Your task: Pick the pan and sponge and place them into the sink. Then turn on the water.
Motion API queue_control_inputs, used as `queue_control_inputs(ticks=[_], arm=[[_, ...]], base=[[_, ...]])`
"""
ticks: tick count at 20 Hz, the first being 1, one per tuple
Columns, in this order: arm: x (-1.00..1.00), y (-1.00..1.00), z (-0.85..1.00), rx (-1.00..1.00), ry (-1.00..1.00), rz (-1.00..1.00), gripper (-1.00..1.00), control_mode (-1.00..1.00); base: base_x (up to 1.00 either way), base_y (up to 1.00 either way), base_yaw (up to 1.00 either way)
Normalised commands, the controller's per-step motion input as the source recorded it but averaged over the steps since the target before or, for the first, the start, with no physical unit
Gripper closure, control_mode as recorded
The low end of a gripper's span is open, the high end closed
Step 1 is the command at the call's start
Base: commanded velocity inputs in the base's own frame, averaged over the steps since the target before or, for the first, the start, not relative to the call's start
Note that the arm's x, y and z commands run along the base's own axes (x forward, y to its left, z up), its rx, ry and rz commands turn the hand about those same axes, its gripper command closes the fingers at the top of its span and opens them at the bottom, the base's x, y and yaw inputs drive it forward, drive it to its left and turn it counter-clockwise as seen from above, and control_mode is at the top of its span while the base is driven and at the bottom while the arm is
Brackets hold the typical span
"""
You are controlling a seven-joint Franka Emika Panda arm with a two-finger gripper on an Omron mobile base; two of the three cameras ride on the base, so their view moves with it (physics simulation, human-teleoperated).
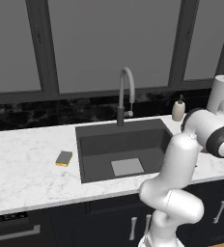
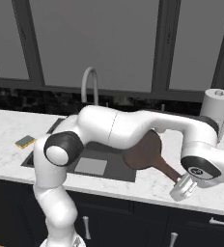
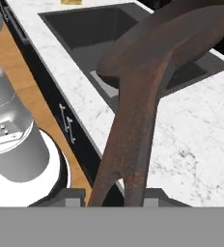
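While the pan (image 2: 144, 150) is hanging tilted above the sink's (image 1: 92, 140) right edge, the fingers (image 2: 182, 189) are pinching closed around the end of its long handle out over the white marble worktop (image 1: 22, 169). The sponge (image 1: 63, 158) is lying on the worktop just left of the sink. Dark window frames are running behind the faucet (image 1: 125, 94), with a soap bottle (image 1: 178, 109) standing at the right.

White marble counter (image 1: 27, 164) with the sink (image 1: 121, 147) set into it. Sponge (image 1: 63, 158) lies flat left of the basin. Soap bottle (image 1: 178, 110) and paper towel roll (image 1: 221, 92) stand at the back right.
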Motion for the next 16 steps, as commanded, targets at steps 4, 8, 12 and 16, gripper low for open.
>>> queue_control_inputs(ticks=[4,8,12,16], arm=[[-0.02,0.45,0.61,0.0,0.02,0.09,1.0,-1.0],[0.01,0.43,0.39,0.07,0.1,0.01,1.0,-1.0],[0.01,0.52,0.02,0.13,0.04,0.01,1.0,-1.0],[0.09,0.81,0.0,0.09,0.09,-0.01,1.0,-1.0]], base=[[0.0,0.0,0.0],[0.0,0.0,0.0],[0.0,0.0,0.0],[0.0,0.0,0.0]])
